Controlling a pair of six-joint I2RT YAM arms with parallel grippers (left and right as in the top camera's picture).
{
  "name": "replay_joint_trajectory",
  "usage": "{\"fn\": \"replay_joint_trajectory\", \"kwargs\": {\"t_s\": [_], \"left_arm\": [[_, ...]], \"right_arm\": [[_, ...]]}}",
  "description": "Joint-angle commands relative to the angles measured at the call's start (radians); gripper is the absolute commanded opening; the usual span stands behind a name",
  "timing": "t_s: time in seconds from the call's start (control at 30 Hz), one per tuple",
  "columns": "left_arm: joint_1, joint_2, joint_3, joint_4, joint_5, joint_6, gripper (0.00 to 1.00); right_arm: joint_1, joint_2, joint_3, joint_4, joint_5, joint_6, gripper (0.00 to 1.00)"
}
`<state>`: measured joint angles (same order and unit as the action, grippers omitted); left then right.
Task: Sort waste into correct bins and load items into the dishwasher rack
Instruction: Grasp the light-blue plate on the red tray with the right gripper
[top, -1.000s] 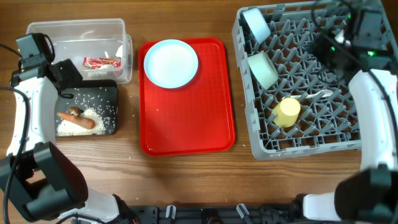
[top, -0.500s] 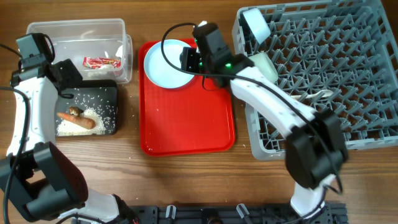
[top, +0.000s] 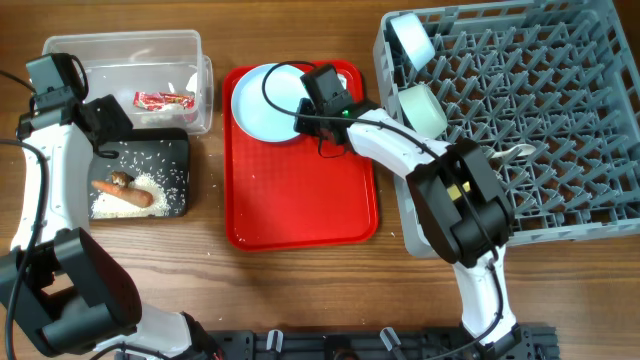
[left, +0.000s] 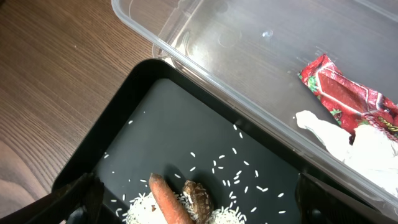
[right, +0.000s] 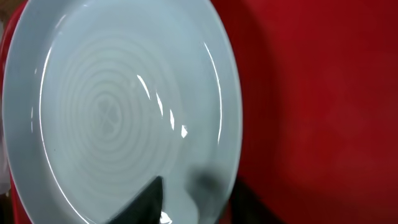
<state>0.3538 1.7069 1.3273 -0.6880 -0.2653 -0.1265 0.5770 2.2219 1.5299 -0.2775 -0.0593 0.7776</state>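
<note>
The light blue plate (top: 262, 100) lies on the red tray (top: 300, 190). My right gripper (top: 304, 105) is closing at the plate's right rim; in the right wrist view (right: 199, 202) one finger is over the plate (right: 112, 112) and one is outside the rim. My left gripper (top: 105, 135) is open and empty over the black tray (top: 172, 150), above the orange stick (left: 171, 202), brown lump (left: 199, 196) and rice (left: 227, 165). The red-and-white wrapper (top: 163, 99) lies in the clear tub (top: 120, 45). The rack (top: 540, 100) holds the light blue bowl (top: 410, 38), pale green bowl (top: 422, 110) and spoon (top: 515, 152). The yellow cup is hidden.
My right arm stretches from the front of the rack across its left edge to the red tray. The clear tub sits behind the black tray at the far left, with the left arm beside them. A few rice grains lie on the wood near the black tray.
My right arm swung from the rack's far right corner across to the plate on the red tray and lowered onto its rim. The left arm has not moved.
</note>
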Motion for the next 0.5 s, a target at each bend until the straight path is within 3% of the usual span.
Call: {"fn": "replay_joint_trajectory", "kwargs": {"t_s": [0.0,0.2,0.4,0.47], "left_arm": [[0.003,-0.022,0.016,0.000,-0.016,-0.016,1.00],[0.003,-0.022,0.016,0.000,-0.016,-0.016,1.00],[0.003,-0.022,0.016,0.000,-0.016,-0.016,1.00],[0.003,-0.022,0.016,0.000,-0.016,-0.016,1.00]], "right_arm": [[-0.002,0.057,-0.002,-0.027,-0.031,0.018,0.04],[-0.026,0.002,-0.002,-0.080,-0.027,0.004,0.04],[-0.061,-0.208,-0.002,-0.097,0.020,-0.248,0.04],[-0.067,-0.356,-0.002,-0.140,0.174,-0.353,0.04]]}}
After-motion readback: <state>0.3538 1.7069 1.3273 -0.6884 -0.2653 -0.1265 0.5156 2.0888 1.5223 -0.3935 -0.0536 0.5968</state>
